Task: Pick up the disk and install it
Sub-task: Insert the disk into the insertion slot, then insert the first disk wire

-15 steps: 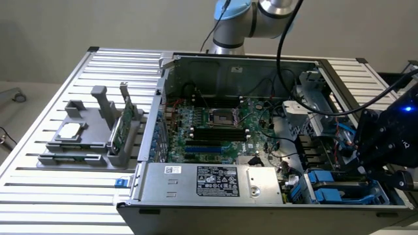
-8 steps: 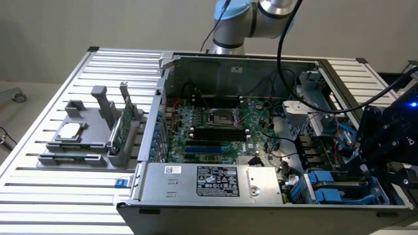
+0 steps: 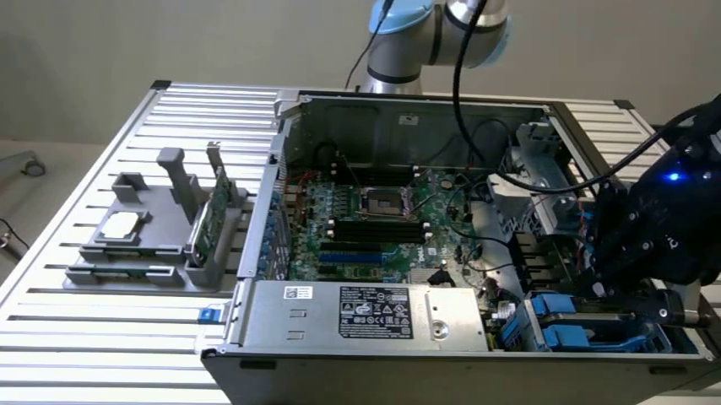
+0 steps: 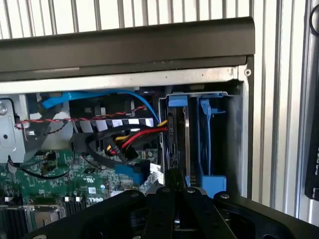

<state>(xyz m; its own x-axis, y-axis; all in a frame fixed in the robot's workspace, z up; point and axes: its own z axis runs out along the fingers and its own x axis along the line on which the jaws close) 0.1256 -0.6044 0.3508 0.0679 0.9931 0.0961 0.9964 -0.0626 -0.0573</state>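
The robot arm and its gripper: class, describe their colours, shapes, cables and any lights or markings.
The arm has rounded silver-grey joints with a pale blue cap, and a black cable runs down along it. The wrist end is a bulky black housing with a small blue light. The gripper is matt black, with narrow fingers above a broad body with screws.

Arm [image 3: 434,38] reaches down, gripper [image 4: 174,186] jaws shut.
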